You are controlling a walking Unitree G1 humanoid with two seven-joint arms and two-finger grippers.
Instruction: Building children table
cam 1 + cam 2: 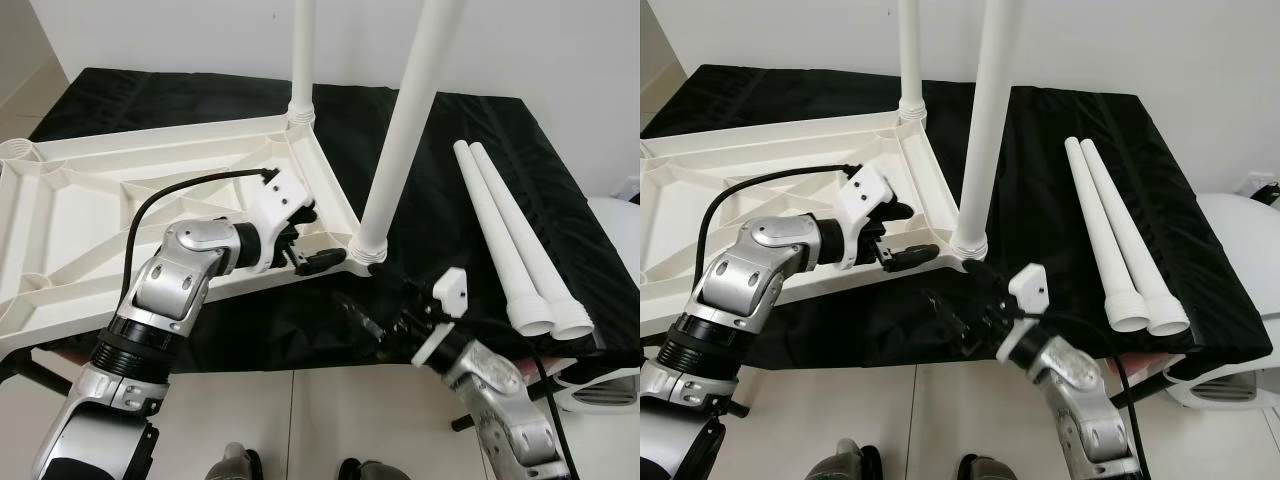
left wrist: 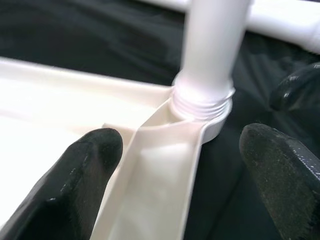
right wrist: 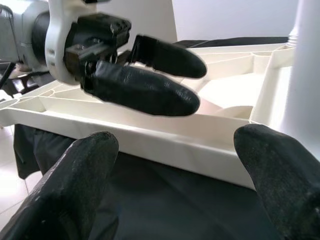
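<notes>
An upturned white tabletop [image 1: 120, 200] lies on a black-draped desk [image 1: 450, 210], its near rim at the desk's front edge, two legs standing upright. Two loose legs [image 1: 510, 240] lie on open cloth to the right. The left gripper [image 1: 310, 240], fingers spread, straddles the rim beside the near leg [image 1: 400, 130]. The right gripper [image 1: 965, 305], fingers spread, hovers just below that corner.

A plain indoor room, likely in a home: pale floor tiles [image 1: 300, 420] run up to a bare white wall [image 1: 560, 60]. A low surface draped in black cloth [image 1: 480, 150] serves as the work spot, with a white rounded appliance [image 1: 1230, 300] at the right.
</notes>
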